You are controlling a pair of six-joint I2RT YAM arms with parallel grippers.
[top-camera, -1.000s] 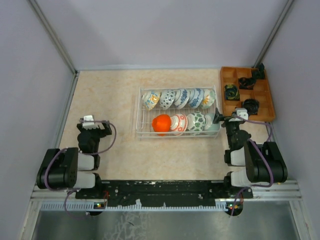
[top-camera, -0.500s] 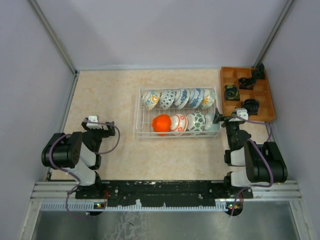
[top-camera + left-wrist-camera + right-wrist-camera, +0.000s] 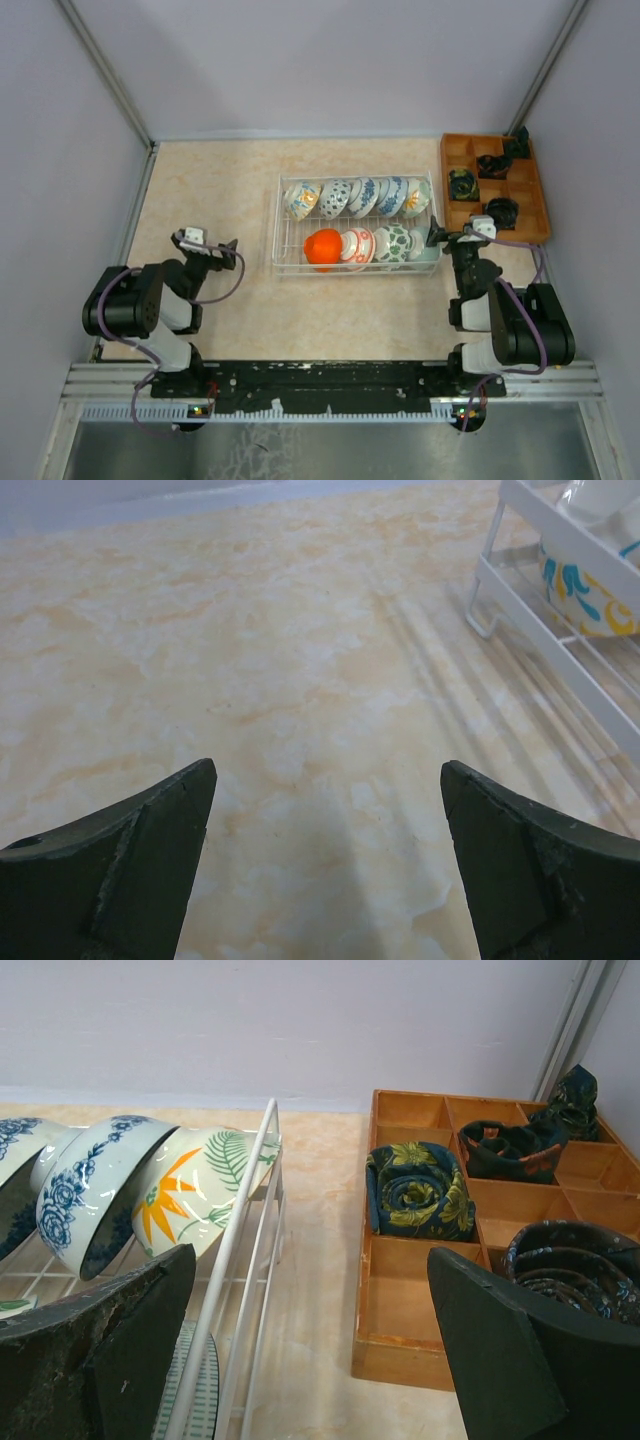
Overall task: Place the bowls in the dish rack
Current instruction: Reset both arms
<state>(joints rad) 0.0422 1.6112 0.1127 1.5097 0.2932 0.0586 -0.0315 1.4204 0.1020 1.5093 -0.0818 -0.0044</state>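
The dish rack (image 3: pixel 292 250) is a pale wire basket mid-table. Inside it, a back row of white, blue-patterned bowls (image 3: pixel 362 197) stands on edge. The front row holds an orange bowl (image 3: pixel 322 246), a green-patterned bowl (image 3: pixel 392 243) and others. My left gripper (image 3: pixel 207 249) is open and empty, low over bare table left of the rack; its wrist view shows the gripper (image 3: pixel 326 770) with the rack corner (image 3: pixel 540 630) at upper right. My right gripper (image 3: pixel 452 236) is open and empty at the rack's right side; its wrist view shows the gripper (image 3: pixel 311 1255), the rack wall (image 3: pixel 243 1250) and a leaf-patterned bowl (image 3: pixel 200 1185).
An orange wooden compartment tray (image 3: pixel 530 205) with dark rolled cloths (image 3: pixel 418 1188) stands at the back right, close to my right gripper. Grey walls enclose the table on three sides. The arm bases sit along the near edge.
My left arm has unfolded and its gripper has shifted a little right, turning toward the rack. The right arm and the bowls have not moved.
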